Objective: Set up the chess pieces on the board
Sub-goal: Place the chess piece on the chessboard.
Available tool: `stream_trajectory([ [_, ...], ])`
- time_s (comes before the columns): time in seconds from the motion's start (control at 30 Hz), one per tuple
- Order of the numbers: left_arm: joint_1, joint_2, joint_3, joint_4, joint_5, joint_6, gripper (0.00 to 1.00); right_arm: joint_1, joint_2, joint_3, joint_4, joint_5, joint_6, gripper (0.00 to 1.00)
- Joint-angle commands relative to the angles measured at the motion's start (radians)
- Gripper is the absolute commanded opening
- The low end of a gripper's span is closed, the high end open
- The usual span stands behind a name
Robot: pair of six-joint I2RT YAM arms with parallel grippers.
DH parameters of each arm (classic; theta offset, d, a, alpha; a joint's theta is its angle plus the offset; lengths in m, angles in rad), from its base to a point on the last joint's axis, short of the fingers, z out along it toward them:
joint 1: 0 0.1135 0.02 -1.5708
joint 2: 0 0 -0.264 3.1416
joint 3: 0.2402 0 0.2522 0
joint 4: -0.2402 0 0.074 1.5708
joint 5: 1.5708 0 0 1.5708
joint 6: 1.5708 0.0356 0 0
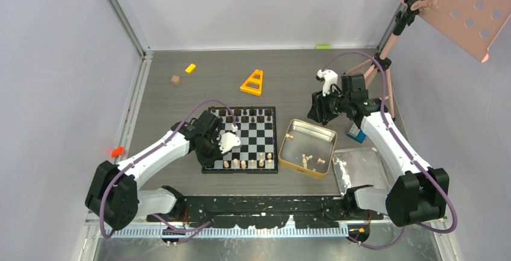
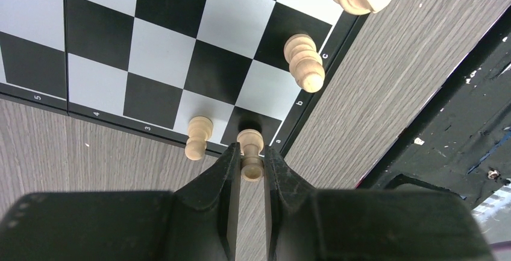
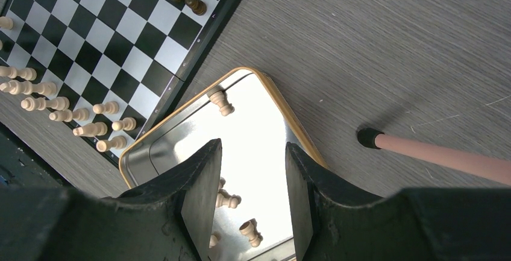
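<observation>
Pinching a pale tan piece point(image 2: 251, 155) in my left claw point(image 2: 252, 167), I am holding it on the dark near corner square of the board point(image 2: 163, 56); it is standing upright, I judge, long axis vertical, head toward my claw; my right claw point(image 3: 253, 146) is hanging spread above the gold tin point(image 1: 314, 139); dark pieces point(image 1: 241, 114) are lining the far row, pale ones point(image 1: 247, 163) are part-filling the near rows, several are lying in the tin.

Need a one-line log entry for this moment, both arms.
left gripper: shut on pale piece at board corner square | right gripper: open, over gold tin | loose pieces in tin
</observation>
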Motion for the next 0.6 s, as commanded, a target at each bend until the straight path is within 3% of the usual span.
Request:
stream_trajectory([
  [0.0, 0.005, -0.007, -0.005, 0.034, 0.002, 0.003, 0.01, -0.008, -0.008, 0.022, 0.007, -0.019, -0.010, 0.49],
  [0.57, 0.007, 0.002, -0.017, 0.032, 0.017, 0.007, 0.09, -0.014, -0.009, 0.020, 0.000, -0.022, -0.013, 0.49],
])
